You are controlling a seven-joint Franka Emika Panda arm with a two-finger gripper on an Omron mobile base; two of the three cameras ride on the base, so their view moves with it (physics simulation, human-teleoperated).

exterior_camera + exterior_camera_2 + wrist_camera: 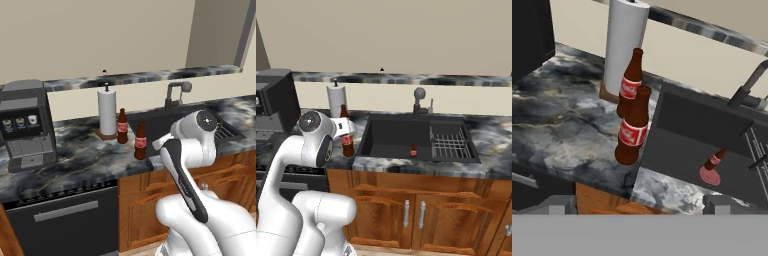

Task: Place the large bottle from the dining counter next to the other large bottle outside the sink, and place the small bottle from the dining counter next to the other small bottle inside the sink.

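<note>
Two tall dark brown bottles with red labels stand close together on the marbled counter just left of the sink point(677, 125). One large bottle point(632, 131) is near the counter's front edge. The other large bottle point(630, 82) stands behind it, by the paper towel roll. Both also appear in the left base view, front point(140, 141) and back point(122, 126). A small dark brown bottle point(714, 163) stands upright on the sink floor point(414, 150). My gripper point(639, 206) hovers open and empty, in front of and above the front bottle. The dining counter is in view.
A white paper towel roll point(106, 112) stands behind the bottles. A dark coffee machine point(25, 125) sits at the counter's left. A curved faucet point(419, 102) rises behind the sink, and a wire rack point(448, 142) lies in its right half. Wood cabinets sit below.
</note>
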